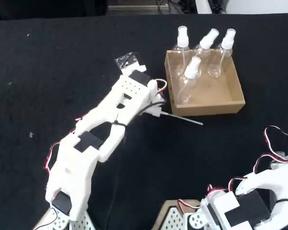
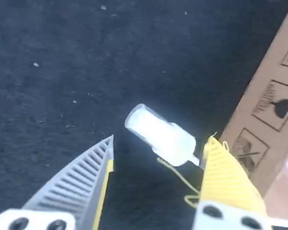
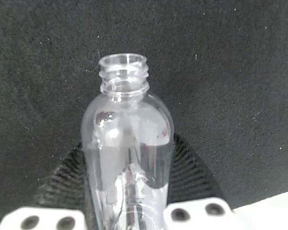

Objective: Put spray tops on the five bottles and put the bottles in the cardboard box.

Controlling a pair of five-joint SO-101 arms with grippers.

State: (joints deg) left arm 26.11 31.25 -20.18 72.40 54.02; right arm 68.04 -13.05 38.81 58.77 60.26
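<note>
Plastic bottle (image 3: 127,143), uncapped, was clamped in right fingers (image 3: 197,172). Left fingers (image 2: 225,177) were apart around spray top (image 2: 161,136); grasping it looked next.

Black cloth table (image 1: 38,57), cables (image 1: 182,5) at back

In the high view, the left arm (image 1: 120,108) covers the head of the spray top (image 1: 182,119); its thin tube pokes out beside the cardboard box (image 1: 216,108). In the left wrist view that top is glared and blurred (you can't read any nozzle detail), and the box is cropped at the edge. The uncapped bottle (image 3: 127,105) runs off the right wrist view's edge and masks the inner faces of the right gripper (image 3: 128,148). The high view's corner cuts off the right arm (image 1: 259,196).
</note>
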